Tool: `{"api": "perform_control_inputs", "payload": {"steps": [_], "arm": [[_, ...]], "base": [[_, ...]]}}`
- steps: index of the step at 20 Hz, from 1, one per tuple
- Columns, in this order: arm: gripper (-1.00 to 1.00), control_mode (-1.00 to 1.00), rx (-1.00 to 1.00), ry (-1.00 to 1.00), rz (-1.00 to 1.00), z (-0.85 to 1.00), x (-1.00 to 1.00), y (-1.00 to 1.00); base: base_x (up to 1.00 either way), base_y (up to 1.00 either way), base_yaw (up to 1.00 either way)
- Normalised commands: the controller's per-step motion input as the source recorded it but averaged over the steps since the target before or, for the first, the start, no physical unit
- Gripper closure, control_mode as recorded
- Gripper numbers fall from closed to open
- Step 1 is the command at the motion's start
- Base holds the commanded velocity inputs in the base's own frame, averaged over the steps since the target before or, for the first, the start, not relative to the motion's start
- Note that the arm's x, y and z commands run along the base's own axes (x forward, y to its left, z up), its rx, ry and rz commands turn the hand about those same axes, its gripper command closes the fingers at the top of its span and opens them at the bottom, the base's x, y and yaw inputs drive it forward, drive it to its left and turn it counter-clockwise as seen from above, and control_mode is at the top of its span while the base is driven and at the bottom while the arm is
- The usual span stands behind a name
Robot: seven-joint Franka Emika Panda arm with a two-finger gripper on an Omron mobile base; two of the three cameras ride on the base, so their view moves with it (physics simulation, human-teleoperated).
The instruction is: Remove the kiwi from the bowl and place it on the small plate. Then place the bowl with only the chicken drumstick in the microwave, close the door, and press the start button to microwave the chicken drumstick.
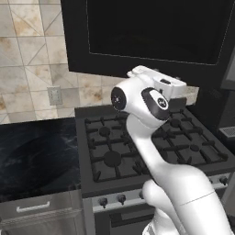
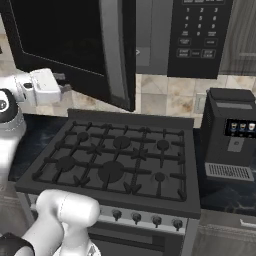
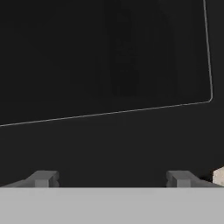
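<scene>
The white arm's fingers (image 3: 112, 178) stand wide apart, empty, facing the wide black microwave door (image 2: 70, 45), which hangs half open over the stove. A flat, steady push should swing it shut.

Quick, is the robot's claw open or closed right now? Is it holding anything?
Gripper: open, jaws spread wide, holding nothing; it faces the black microwave door up close.

A kitchen: gas stove (image 2: 117, 160), microwave (image 2: 150, 35) above, tiled wall (image 1: 32, 59).
</scene>
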Motion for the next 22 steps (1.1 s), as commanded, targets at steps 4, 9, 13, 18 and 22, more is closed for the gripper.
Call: {"api": "perform_control_inputs", "payload": {"steps": [4,9,13,18,22], "arm": [[-1.00,-1.00,0.05,-0.10,0.42,0.00,0.65,-0.39],[-1.00,-1.00,0.04,-0.05,0.41,0.09,0.72,-0.33],[-1.00,-1.00,0.01,-0.01,0.37,0.27,0.74,-0.23],[-1.00,-1.00,0.00,0.00,0.27,0.47,0.60,-0.16],[-1.00,-1.00,0.00,0.00,0.19,0.54,0.52,-0.01]], "base": [[0.00,0.00,0.00],[0.00,0.00,0.00],[0.00,0.00,0.00],[0.00,0.00,0.00],[0.00,0.00,0.00]]}}
